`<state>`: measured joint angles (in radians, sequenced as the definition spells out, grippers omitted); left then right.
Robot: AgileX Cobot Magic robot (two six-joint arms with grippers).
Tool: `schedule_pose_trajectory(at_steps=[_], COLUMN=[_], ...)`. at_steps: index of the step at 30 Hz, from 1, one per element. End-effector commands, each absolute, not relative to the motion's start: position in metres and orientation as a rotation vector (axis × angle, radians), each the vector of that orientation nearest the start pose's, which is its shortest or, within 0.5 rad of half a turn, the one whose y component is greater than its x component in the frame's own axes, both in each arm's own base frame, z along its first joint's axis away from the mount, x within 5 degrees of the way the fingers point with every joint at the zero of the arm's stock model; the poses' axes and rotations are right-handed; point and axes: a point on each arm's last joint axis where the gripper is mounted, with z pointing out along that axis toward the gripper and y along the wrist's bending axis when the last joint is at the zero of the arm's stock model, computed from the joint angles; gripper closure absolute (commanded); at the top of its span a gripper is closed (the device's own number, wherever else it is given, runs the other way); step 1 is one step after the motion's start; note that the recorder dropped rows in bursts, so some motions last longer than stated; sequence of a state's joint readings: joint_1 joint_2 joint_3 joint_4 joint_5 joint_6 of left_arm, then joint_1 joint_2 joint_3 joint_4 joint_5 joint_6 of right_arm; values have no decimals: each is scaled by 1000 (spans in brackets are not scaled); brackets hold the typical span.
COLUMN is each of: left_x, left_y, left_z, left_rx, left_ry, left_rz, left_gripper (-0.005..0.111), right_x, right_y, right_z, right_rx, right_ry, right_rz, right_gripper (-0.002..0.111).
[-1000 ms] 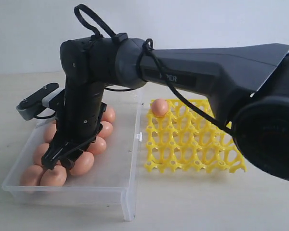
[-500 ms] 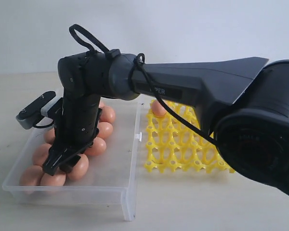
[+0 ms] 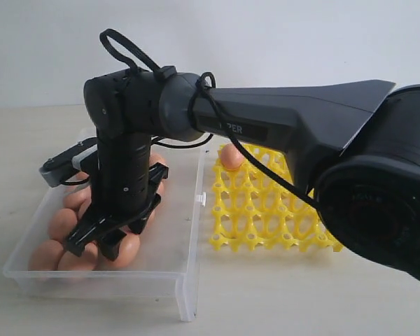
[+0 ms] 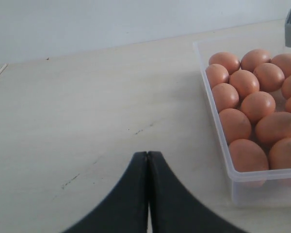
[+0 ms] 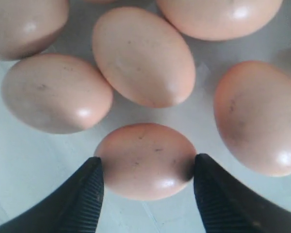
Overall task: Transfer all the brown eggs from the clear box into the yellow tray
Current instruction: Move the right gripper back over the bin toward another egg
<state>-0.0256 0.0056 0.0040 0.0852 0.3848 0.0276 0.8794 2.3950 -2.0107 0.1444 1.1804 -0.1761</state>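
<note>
**Inspector:** Room inside the clear box [image 3: 185, 280]?

**Assessor:** Brown eggs [image 3: 45, 253] crowd the side away from the yellow tray [image 3: 266, 224]. The floor strip nearest the tray is bare.

**Inspector:** Gaps between eggs?

**Assessor:** Tight. The right gripper [image 5: 146, 194] straddles one egg [image 5: 145, 160], neighbours just beside its fingers [image 5: 82, 194].

**Inspector:** Tray access?

**Assessor:** A single egg [image 3: 232, 155] fills a far corner cup; other visible cups stand open. The right arm [image 3: 301, 115] spans overhead, barring the far side. The table [image 4: 87, 121] outside the box lies unobstructed.
</note>
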Motion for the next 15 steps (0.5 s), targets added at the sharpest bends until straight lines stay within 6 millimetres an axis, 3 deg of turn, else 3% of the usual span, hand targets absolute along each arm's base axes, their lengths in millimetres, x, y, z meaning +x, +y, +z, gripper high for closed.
schedule_pose_trajectory(at_steps=[1, 15], left_x=[53, 53], left_y=[1, 1], left_z=[179, 179], left_rx=[100, 100], left_ry=[1859, 1859], left_rz=[74, 74], left_gripper=[107, 107], right_x=[293, 296], right_y=[387, 397], right_z=[135, 136], right_rx=[-1447, -1281], right_ry=[2802, 2800], right_rz=[329, 477], right_gripper=[55, 60])
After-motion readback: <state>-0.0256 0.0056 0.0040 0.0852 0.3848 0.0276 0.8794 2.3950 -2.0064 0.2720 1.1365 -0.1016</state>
